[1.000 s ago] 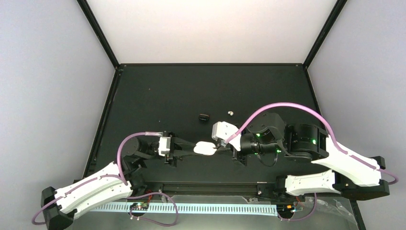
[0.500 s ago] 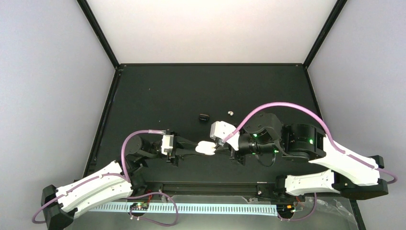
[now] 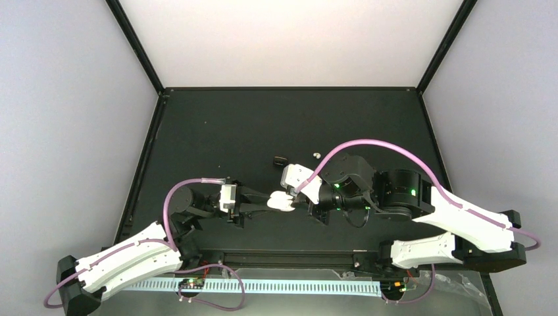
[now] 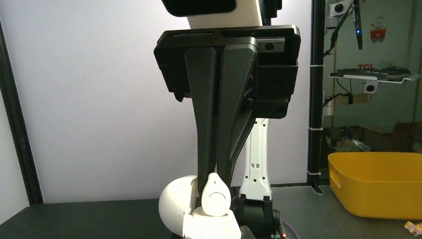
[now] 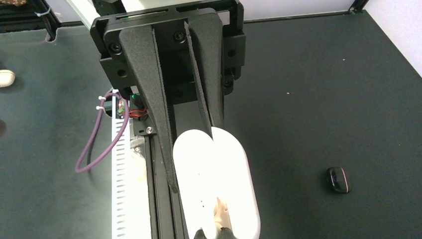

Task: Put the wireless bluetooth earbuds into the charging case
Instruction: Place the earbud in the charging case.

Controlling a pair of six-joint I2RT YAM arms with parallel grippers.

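Earbuds in view number two. One white earbud [image 4: 215, 191] stands broad end down at the open top of the case [image 4: 211, 226]. Its narrow end is pinched by the right jaws, which are clenched on it with both black fingers [image 4: 206, 124] pressed side by side. How deep it sits in its socket I cannot tell. The case is white and oval, with its domed lid [image 4: 175, 205] swung open to the left in the left wrist view. The left jaws are grasping it, and the right wrist view shows a finger [image 5: 159, 124] along each long side of it. In the top view the case [image 3: 281, 201] sits between the two sets of jaws, over the near half of the surface [image 3: 217, 131] and about midway across. A small black rounded box lies on the surface just far of the case. A second white earbud [image 3: 316, 155] lies near it, a little to its right. Both lie apart from the jaws and from each other. The left arm [image 3: 125, 260] reaches in from the near left and the right arm [image 3: 460, 217] from the near right, so the jaws meet tip to tip at the case. A purple cable [image 3: 381, 143] arches over the right arm, and another [image 3: 170, 204] loops over the left. In the left wrist view a yellow bin [image 4: 378, 184] stands off the surface to the right, before a cluttered room.
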